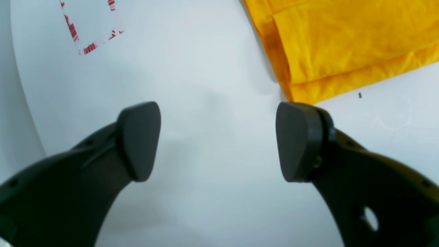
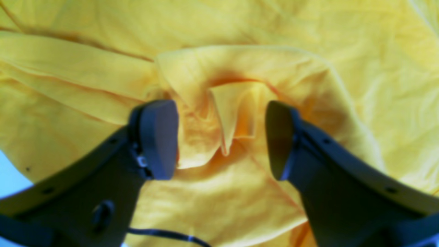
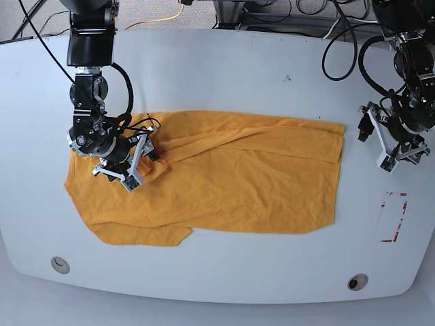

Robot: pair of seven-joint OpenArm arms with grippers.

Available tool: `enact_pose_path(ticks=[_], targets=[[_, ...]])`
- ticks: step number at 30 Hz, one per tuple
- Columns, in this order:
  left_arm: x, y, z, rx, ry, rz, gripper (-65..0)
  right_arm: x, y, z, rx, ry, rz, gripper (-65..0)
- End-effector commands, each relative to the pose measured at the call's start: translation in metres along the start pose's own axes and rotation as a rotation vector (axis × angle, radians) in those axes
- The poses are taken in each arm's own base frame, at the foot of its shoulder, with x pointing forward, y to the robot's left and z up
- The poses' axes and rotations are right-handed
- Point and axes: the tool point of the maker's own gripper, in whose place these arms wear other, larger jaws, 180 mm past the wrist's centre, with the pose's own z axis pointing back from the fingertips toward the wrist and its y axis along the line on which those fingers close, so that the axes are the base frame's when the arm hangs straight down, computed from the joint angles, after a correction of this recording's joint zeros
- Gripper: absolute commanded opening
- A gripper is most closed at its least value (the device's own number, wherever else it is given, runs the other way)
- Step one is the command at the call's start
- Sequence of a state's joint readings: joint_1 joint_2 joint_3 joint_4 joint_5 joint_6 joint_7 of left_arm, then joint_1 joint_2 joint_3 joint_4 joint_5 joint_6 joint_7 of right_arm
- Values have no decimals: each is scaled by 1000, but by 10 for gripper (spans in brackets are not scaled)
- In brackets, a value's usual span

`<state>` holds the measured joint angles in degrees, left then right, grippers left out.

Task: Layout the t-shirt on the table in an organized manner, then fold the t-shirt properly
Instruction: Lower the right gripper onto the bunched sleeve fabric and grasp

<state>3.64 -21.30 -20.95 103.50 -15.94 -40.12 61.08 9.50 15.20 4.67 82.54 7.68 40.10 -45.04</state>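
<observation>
One shirt [image 3: 224, 183], two grippers, one table [image 3: 224, 75].
Orange-yellow shirt lies mid-table, mostly flat, rumpled and bunched at its 9 o'clock end. Right gripper [image 2: 222, 139] is down there, jaws part open astride a raised fold, not pinching it; wrist view blurred. Left gripper [image 1: 218, 141] gapes wide and empty over bare table off the 3 o'clock hem; red tape [image 3: 394, 217] at 4 o'clock.

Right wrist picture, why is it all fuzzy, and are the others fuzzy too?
Right wrist view: blurred, with the t-shirt very near the lens. Left wrist view: sharper, though the red tape looks streaky. Base view: clear, evenly lit, with soft shadows on the table.
</observation>
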Motion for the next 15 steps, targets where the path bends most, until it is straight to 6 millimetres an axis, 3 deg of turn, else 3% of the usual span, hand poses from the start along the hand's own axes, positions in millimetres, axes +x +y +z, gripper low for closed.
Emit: enact_pose_path(ticks=[1,5,13,15], targets=[[12,9,6,26,-39,-14,-158,14,-11,5,-21,-42,6,-331],[13,10,6,26,-39,-13,-158,14,-11,5,-21,-44,6,-377],[13,10,6,27,-41,-13,-158,13,-10,5,-19,-42,4,-395],[13,10,6,27,-41,-13,-158,13,-10,5,-19,-42,4,-436]])
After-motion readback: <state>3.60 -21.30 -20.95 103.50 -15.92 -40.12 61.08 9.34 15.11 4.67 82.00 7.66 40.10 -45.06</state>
